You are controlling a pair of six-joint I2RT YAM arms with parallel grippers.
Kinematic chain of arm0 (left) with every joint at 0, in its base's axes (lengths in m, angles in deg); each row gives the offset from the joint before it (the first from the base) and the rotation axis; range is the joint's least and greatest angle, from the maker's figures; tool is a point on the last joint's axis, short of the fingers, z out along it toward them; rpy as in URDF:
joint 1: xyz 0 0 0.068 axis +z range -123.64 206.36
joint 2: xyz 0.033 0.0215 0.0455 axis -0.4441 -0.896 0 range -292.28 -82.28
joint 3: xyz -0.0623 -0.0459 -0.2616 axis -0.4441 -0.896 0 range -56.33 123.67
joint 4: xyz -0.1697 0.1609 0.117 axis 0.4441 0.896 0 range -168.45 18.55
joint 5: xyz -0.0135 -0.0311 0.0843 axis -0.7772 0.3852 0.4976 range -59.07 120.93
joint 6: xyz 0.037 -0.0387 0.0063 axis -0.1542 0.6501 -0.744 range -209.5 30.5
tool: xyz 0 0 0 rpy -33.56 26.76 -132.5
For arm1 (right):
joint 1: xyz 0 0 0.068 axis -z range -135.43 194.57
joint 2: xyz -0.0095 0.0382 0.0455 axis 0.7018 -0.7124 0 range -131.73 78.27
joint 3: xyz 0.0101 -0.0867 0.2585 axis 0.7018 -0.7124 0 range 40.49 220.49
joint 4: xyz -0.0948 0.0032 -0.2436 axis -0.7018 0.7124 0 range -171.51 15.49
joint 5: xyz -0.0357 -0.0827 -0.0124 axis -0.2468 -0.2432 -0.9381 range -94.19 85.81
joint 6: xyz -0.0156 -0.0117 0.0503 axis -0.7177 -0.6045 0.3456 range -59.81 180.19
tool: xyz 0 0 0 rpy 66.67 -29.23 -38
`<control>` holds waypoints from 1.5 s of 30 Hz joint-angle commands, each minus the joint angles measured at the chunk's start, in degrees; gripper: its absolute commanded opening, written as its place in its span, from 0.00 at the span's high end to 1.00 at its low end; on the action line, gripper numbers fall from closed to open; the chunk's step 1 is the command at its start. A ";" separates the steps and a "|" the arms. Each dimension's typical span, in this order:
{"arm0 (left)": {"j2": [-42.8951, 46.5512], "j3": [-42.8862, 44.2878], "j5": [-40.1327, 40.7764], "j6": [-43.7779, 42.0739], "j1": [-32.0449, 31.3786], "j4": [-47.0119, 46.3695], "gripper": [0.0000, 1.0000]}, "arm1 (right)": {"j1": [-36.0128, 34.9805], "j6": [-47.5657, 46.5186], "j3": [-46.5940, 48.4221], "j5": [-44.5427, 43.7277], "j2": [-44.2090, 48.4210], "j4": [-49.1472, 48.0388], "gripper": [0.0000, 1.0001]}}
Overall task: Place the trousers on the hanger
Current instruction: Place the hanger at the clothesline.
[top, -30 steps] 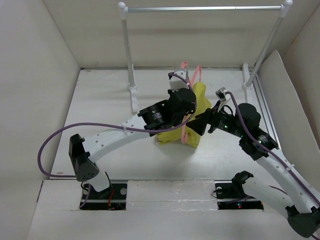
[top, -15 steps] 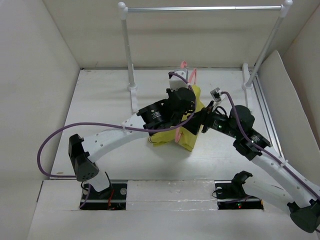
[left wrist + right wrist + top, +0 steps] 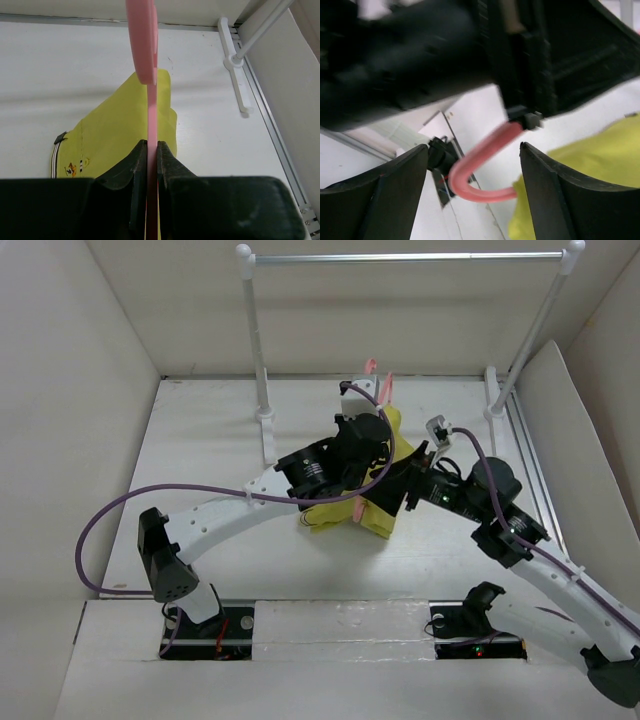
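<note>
The left gripper (image 3: 152,149) is clamping the thin pale pink plastic hanger (image 3: 142,45) edge-on above the mustard yellow-green cloth trousers (image 3: 115,132), which are draped over the hanger. The right gripper (image 3: 472,155) is gaping open, framing the hanger's curve.

Mustard yellow-green, plain: trousers (image 3: 115,130). Dark and white stripes along waistband (image 3: 56,152); small orange-and-dark emblem (image 3: 75,167) just beside. Pale salmon pink, uniform, no markings: hanger (image 3: 142,45). Black throughout: left gripper (image 3: 152,160), right gripper (image 3: 474,200). White with black joints: arm links (image 3: 230,505). Purple: cable (image 3: 95,525). White posts, silvery metal rail: rack (image 3: 258,340). White, unpatterned: table (image 3: 200,440). Off-white, plain: walls (image 3: 60,390).
</note>
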 commanded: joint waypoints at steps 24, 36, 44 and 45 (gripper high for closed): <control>3.71 0.38 -0.68 1.75 0.82 -11.62 1.00 | -6.68 1.52 4.68 -16.22 1.97 9.68 0.26; 3.70 -0.24 -2.09 3.59 0.82 -11.62 1.00 | -7.47 0.90 3.89 -13.14 -6.83 -2.25 0.35; 4.85 -0.33 -2.18 3.77 0.82 -11.27 1.00 | -7.47 0.73 2.58 -16.39 -5.42 -7.02 0.65; 4.85 0.02 -2.26 3.33 0.82 -11.18 1.00 | -7.47 0.90 2.57 -16.22 -5.33 -7.11 0.72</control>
